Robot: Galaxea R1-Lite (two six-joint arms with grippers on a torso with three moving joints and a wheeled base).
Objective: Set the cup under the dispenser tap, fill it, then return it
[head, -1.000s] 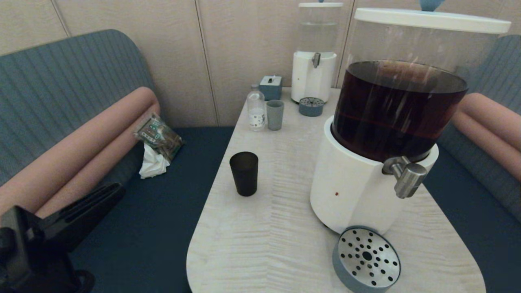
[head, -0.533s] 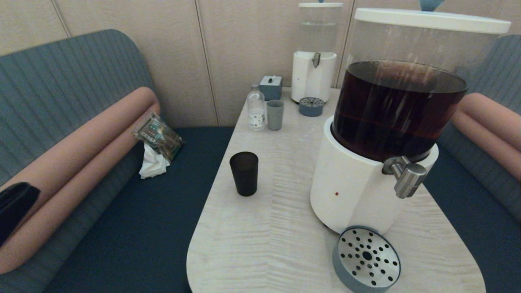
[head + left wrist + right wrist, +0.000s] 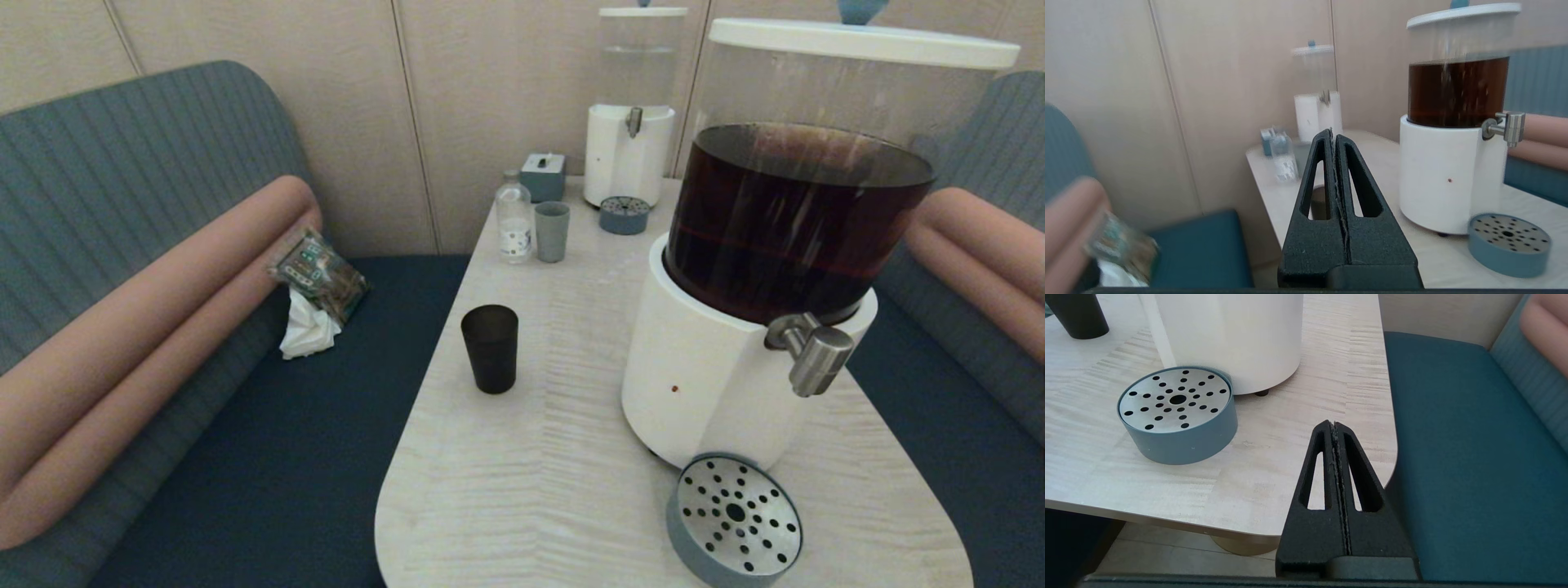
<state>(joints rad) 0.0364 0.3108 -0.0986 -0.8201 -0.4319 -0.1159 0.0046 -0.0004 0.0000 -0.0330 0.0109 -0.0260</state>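
Note:
The black cup [image 3: 490,349] stands upright on the pale table [image 3: 522,490], left of the big white-based dispenser [image 3: 702,384] holding dark brown liquid. The steel dispenser tap [image 3: 812,355] juts out at the dispenser's front right, above the round perforated drip tray [image 3: 735,518]. Neither gripper shows in the head view. The left gripper [image 3: 1333,132] is shut and empty, off the table's left side, facing the cup [image 3: 1319,202] and the tap [image 3: 1508,128]. The right gripper [image 3: 1334,424] is shut and empty, low by the table's near right corner, with the drip tray [image 3: 1175,412] and the cup [image 3: 1077,314] ahead of it.
At the table's far end stand a smaller clear-liquid dispenser [image 3: 630,155], its drip tray [image 3: 624,214], a grey-green cup [image 3: 552,231], a small bottle [image 3: 513,220] and a blue box [image 3: 543,175]. A snack bag and a tissue [image 3: 314,286] lie on the left bench.
The left arm has dropped out of the head view at the lower left. The cup and the dispenser have not moved.

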